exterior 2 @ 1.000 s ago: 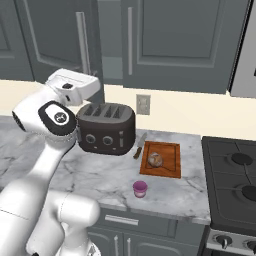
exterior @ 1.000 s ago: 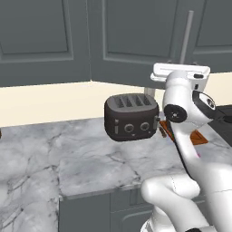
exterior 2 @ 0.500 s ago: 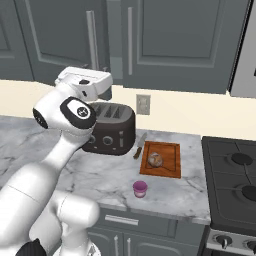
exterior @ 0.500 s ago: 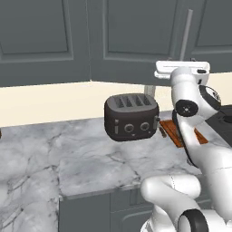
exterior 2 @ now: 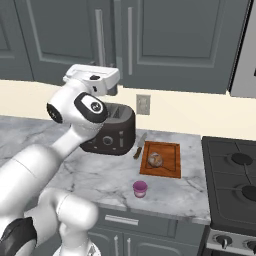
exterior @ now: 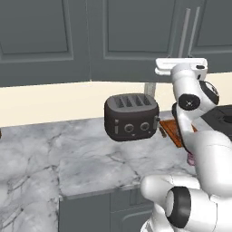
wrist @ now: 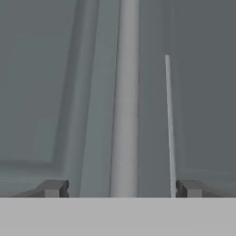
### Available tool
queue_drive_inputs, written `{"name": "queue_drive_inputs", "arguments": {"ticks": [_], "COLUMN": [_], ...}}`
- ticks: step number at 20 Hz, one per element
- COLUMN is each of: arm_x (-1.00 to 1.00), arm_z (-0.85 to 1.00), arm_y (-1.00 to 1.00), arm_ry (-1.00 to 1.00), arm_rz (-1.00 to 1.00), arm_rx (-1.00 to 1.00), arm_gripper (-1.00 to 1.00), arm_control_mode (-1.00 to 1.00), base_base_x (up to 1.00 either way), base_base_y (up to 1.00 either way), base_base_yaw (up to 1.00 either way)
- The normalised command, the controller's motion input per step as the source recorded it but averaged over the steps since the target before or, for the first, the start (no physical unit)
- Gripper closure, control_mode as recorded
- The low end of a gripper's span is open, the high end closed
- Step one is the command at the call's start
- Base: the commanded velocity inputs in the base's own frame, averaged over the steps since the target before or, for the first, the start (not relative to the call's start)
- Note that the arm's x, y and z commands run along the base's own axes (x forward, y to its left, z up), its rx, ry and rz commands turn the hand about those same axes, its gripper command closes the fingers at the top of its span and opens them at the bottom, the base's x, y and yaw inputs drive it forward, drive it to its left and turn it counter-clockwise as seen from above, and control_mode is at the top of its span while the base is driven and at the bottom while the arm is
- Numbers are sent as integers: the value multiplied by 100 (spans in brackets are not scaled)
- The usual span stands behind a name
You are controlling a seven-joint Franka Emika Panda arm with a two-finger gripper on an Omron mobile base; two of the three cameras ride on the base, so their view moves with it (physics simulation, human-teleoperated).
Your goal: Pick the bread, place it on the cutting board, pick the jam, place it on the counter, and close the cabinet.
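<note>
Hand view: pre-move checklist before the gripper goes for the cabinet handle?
1. Small mottled brown bread on reddish-brown wooden cutting board: ok.
2. Pink-purple jam cup on grey-white marble counter: ok.
3. Long pale bar handle between the dark fingertips: ok.
4. Gripper jaws apart, not touching the handle: ok.
5. Dark grey wall cabinet fully shut: cannot tell.

- The white arm (exterior 2: 75,130) rears up high, elbow bent, wrist level.
- The gripper (wrist: 120,188) points straight ahead, fingertips (wrist: 53,188) set wide apart, the bar handle between them.
</note>
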Motion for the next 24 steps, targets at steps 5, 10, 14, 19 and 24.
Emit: {"name": "queue_drive_inputs", "arguments": {"ticks": [5,10,14,19,24], "arm_x": [52,50,48,48,42], "arm_z": [-12,-10,-12,-7,0], "arm_y": [0,0,0,0,0], "arm_ry": [0,0,0,0,0], "arm_rz": [0,0,0,0,0], "arm_rx": [0,0,0,0,0], "arm_gripper": [-100,-100,-100,-100,-100], "arm_control_mode": [-100,-100,-100,-100,-100], "base_base_x": [0,0,0,0,0], "base_base_y": [0,0,0,0,0], "base_base_yaw": [0,0,0,0,0]}}
